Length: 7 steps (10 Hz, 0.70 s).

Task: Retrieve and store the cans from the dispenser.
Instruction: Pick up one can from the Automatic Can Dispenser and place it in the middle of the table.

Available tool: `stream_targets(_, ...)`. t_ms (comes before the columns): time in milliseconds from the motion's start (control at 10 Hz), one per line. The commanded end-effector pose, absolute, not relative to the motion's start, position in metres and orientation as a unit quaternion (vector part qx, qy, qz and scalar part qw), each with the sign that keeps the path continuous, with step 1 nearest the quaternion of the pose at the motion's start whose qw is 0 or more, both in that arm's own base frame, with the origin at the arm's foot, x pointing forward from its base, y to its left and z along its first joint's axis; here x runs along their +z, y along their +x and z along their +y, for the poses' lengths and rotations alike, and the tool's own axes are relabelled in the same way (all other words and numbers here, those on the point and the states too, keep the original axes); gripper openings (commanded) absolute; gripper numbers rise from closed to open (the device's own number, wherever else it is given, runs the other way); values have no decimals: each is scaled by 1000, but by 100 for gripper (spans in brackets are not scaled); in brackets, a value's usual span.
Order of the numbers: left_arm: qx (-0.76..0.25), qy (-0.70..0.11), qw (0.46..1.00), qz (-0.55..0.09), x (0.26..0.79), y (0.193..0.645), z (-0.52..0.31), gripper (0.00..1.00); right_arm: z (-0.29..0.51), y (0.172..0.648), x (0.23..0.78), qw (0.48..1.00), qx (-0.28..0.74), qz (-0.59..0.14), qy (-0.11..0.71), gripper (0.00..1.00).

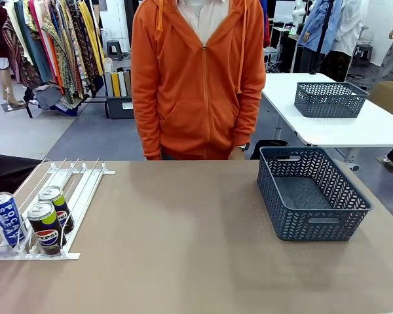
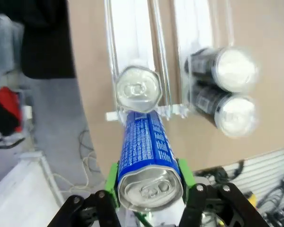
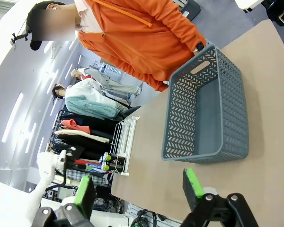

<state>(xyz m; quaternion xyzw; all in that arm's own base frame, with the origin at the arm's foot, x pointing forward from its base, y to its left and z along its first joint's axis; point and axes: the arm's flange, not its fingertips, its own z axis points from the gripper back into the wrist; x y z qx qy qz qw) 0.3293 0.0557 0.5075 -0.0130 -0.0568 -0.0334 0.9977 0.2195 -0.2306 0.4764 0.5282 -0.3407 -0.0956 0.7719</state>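
In the left wrist view my left gripper (image 2: 149, 178) is shut on a blue Pocari Sweat can (image 2: 144, 142), its green pads (image 2: 112, 182) on both sides, just off the stopper end of the white dispenser (image 2: 132, 33). Another silver-topped can (image 2: 138, 89) rests in the lane right behind it, and two black Pepsi cans (image 2: 227, 68) (image 2: 229, 112) stand in the neighbouring lane. From the front, the dispenser (image 1: 78, 180) lies at the table's left with a blue can (image 1: 5, 219) and two Pepsi cans (image 1: 47, 227) (image 1: 56, 206) at its near end. My right gripper (image 3: 139, 189) hangs open above the table.
A dark grey mesh basket (image 1: 344, 196) with nothing in it stands on the right of the table, also visible ahead of my right gripper as the basket (image 3: 180, 104). A person in an orange hoodie (image 1: 196, 78) stands at the far edge. A second basket (image 1: 329, 99) sits on another table behind.
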Motion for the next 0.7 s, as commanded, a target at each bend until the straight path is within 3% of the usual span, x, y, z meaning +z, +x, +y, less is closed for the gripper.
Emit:
stream_targets(0,-55,5,992,-113,565,290,54,0,-233,224,481,765,-87,-357,529,100)
stream_targets(400,-52,-25,969,-238,602,224,66,0,-233,224,481,765,-87,-357,529,100)
stream_targets(500,-40,-57,966,-247,598,224,76,0,-233,224,481,765,-87,-357,529,100)
stream_targets(600,-60,-3,977,-204,616,226,56,0,-233,224,481,765,-87,-357,529,100)
